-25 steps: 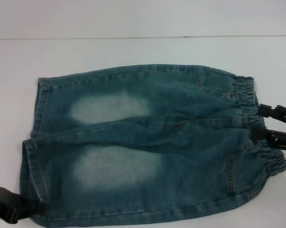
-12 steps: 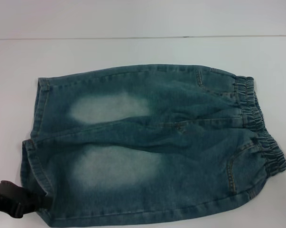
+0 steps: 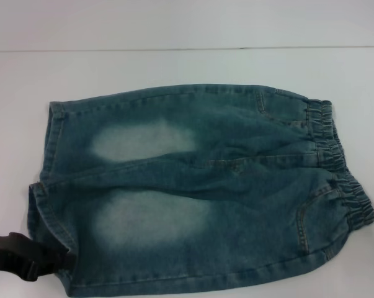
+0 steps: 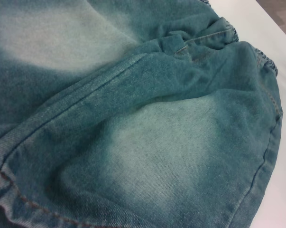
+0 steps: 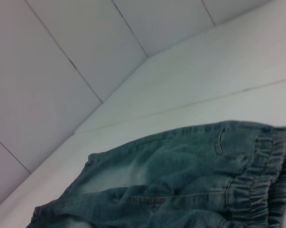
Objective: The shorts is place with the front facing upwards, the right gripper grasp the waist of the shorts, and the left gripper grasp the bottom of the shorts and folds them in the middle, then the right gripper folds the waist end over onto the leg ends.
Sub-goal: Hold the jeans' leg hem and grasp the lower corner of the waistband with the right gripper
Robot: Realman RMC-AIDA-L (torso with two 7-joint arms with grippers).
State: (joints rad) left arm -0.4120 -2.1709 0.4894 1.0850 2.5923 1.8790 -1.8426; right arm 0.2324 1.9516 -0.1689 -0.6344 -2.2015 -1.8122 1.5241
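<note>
Denim shorts (image 3: 199, 186) lie flat on the table (image 3: 174, 65), long axis across; leg hems (image 3: 47, 186) touch the left gripper (image 3: 66, 261), one pinched in its grip; waistband (image 3: 335, 161) far opposite, right gripper unseen.

Not much of the robot for us to look at here, honestly. In the head view we only get the left gripper (image 3: 53, 261): a chunky, matte black piece poking in from the edge, all dark plastic with a blocky body that narrows toward the tip. We see a rounded little lump on its underside, maybe a clip or a knob. No markings or cables that we can spot.
</note>
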